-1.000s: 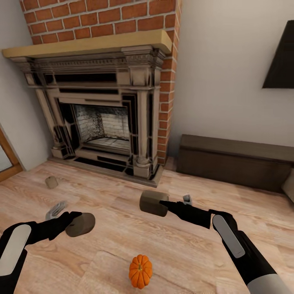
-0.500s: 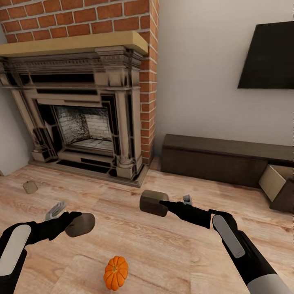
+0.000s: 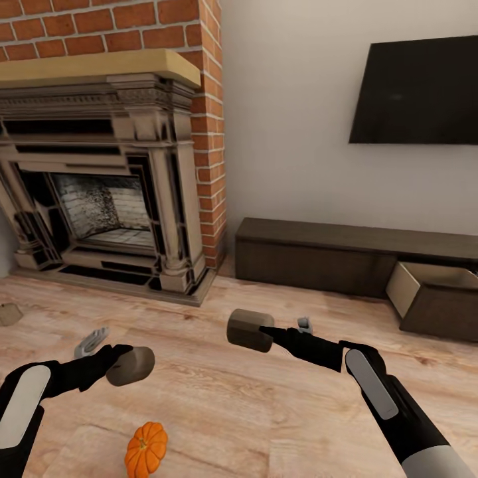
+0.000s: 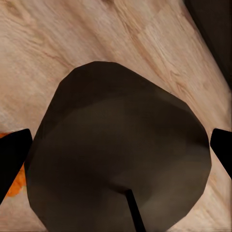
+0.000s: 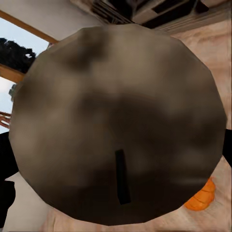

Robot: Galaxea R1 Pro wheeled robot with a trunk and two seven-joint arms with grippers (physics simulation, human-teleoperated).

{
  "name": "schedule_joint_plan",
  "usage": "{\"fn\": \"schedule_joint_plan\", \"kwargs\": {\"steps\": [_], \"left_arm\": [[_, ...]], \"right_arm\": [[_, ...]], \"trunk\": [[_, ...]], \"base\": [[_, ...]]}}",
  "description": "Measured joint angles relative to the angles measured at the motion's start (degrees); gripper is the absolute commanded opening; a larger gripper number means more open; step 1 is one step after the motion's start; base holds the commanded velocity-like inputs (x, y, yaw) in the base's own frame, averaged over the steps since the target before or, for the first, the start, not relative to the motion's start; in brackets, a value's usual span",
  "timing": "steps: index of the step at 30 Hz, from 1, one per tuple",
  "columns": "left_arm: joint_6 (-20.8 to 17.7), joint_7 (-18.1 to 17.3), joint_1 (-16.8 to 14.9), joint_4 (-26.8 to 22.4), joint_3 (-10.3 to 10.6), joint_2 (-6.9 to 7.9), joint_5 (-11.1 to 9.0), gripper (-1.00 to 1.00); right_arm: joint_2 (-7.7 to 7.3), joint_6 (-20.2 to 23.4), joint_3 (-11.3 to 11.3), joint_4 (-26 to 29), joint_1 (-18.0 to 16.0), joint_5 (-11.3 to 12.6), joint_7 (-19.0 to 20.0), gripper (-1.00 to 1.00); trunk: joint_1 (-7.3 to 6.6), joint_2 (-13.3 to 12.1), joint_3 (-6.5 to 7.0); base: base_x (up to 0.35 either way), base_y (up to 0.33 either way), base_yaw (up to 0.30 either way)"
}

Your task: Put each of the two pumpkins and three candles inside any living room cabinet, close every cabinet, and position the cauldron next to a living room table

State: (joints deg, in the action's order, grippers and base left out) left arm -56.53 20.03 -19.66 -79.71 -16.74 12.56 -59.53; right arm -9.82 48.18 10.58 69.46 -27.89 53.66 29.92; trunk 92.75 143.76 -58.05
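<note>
Each gripper has a candle: the left gripper (image 3: 109,362) is clamped on one candle (image 3: 131,366) held low over the floor (image 3: 232,398), and the right gripper (image 3: 275,332) grips the other candle (image 3: 249,330) a little higher and further forward. In the wrist views each candle sits between dark fingertips, wick end toward the camera. A third candle (image 3: 8,314) lies on the floor at the far left, near the fireplace (image 3: 99,199). One pumpkin (image 3: 146,449) sits on the floor near the robot's base, between the arms.

Over the last second the whole view has swung to the right while both arms kept their pose: the fireplace has slid left, the pumpkin has drifted left and down, and the cabinet (image 3: 318,255) along the wall has come into fuller view, with a drawer (image 3: 431,295) standing open at its right end under the TV (image 3: 418,93). To my eye the robot is turning to carry both candles to that drawer; the third candle and pumpkin are left for later trips.
</note>
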Motion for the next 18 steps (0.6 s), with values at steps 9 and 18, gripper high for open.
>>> {"fn": "schedule_joint_plan", "kwargs": {"steps": [9,18], "left_arm": [[0.0,0.0,0.0,0.1,0.0,0.0,0.2,-1.0],[0.0,0.0,0.0,0.2,-0.2,0.01,0.2,-1.0]], "right_arm": [[0.0,0.0,0.0,0.0,0.0,0.0,0.0,-1.0],[-0.01,0.0,0.0,0.0,0.0,0.0,0.0,-1.0]], "trunk": [[-0.01,0.0,0.0],[-0.03,0.0,0.0]], "base": [[0.019,-0.317,-0.272],[0.248,-0.16,-0.189]]}}
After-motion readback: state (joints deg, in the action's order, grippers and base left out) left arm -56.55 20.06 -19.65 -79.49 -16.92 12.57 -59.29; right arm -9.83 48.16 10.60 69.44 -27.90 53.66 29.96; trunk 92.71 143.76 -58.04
